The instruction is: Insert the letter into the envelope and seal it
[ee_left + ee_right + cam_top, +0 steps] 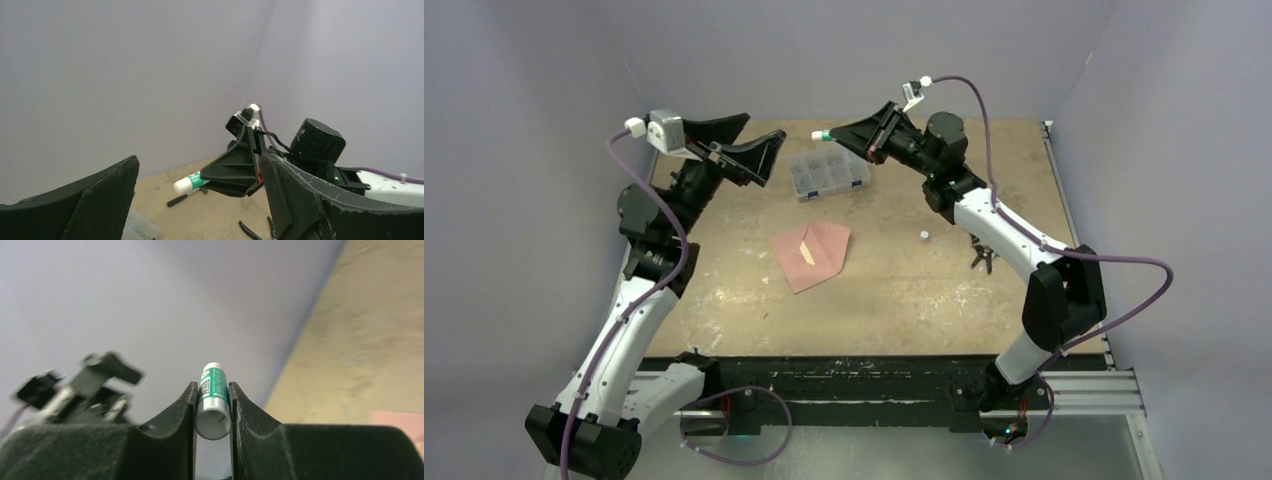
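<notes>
The salmon-pink envelope (pixel 816 256) lies flat mid-table with a narrow pale strip across its middle; I cannot tell whether that strip is the letter, which otherwise is hidden. My right gripper (pixel 836 131) hangs high over the table's back, shut on a green-and-white glue stick (pixel 214 404) whose white cap (pixel 821 134) juts out past the fingertips. In the right wrist view the right gripper (pixel 212 390) clamps the stick on both sides. My left gripper (pixel 764 130) is raised at the back left, open wide and empty. The left gripper (pixel 200 210) faces the glue stick (pixel 189 183).
A clear compartment box (pixel 827 172) stands behind the envelope, under the two grippers. Black pliers (pixel 982 258) lie at the right and a small white piece (pixel 923 235) beside them. A black-handled tool (pixel 182 199) rests near the back wall. Purple walls close in three sides.
</notes>
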You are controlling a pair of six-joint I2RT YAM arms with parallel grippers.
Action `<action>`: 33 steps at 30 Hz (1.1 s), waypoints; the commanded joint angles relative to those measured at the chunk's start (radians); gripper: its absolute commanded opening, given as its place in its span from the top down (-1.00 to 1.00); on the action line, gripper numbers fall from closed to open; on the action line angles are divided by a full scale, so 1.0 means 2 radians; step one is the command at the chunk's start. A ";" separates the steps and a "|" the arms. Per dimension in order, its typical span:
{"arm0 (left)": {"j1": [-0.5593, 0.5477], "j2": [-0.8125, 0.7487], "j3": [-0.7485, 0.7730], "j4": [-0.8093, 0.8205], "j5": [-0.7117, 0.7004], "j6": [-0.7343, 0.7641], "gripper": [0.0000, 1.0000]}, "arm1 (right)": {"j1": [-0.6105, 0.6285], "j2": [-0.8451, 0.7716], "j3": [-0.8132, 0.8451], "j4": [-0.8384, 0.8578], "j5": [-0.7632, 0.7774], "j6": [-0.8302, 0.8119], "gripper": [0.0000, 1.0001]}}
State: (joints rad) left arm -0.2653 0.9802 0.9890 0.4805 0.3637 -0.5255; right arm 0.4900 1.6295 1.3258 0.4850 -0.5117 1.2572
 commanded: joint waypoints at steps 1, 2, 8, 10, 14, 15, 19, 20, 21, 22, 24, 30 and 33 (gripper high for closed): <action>0.005 -0.003 0.016 -0.112 -0.092 0.045 -0.76 | 0.008 -0.014 0.033 -0.149 0.108 -0.202 1.00; 0.005 0.002 0.020 -0.133 -0.099 0.043 -0.73 | 0.011 -0.013 0.032 -0.160 0.126 -0.222 1.00; 0.005 0.068 0.051 -0.310 -0.125 0.038 -0.33 | 0.083 0.014 0.043 -0.216 0.250 -0.336 1.00; 0.007 0.107 0.060 -0.369 -0.125 0.033 -0.04 | 0.109 0.021 0.040 -0.228 0.286 -0.357 1.00; 0.021 0.187 0.070 -0.450 -0.152 0.034 0.43 | 0.160 0.031 0.003 -0.217 0.365 -0.389 1.00; 0.030 0.203 0.067 -0.457 -0.152 0.033 0.54 | 0.172 0.035 -0.009 -0.209 0.376 -0.396 1.00; 0.059 0.268 0.051 -0.444 -0.075 0.008 1.00 | 0.214 0.052 -0.033 -0.190 0.401 -0.421 1.00; 0.060 0.285 0.046 -0.433 -0.057 0.004 1.00 | 0.224 0.057 -0.033 -0.190 0.413 -0.428 1.00; 0.060 0.300 0.040 -0.418 -0.045 -0.003 1.00 | 0.231 0.064 -0.029 -0.195 0.421 -0.432 1.00; 0.060 0.316 0.038 -0.405 -0.032 -0.008 1.00 | 0.235 0.070 -0.024 -0.202 0.429 -0.434 1.00; 0.059 0.346 0.041 -0.385 -0.014 -0.010 1.00 | 0.242 0.082 -0.017 -0.216 0.437 -0.438 1.00; 0.058 0.397 0.047 -0.337 0.014 -0.032 1.00 | 0.261 0.119 -0.002 -0.234 0.445 -0.448 1.00; 0.057 0.420 0.048 -0.330 0.009 -0.046 1.00 | 0.266 0.142 0.020 -0.242 0.449 -0.446 1.00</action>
State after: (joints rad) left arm -0.1463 1.7836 1.0729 -0.2619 0.3439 -0.5663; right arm 1.0069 1.8812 1.2869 0.0166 0.3328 0.3878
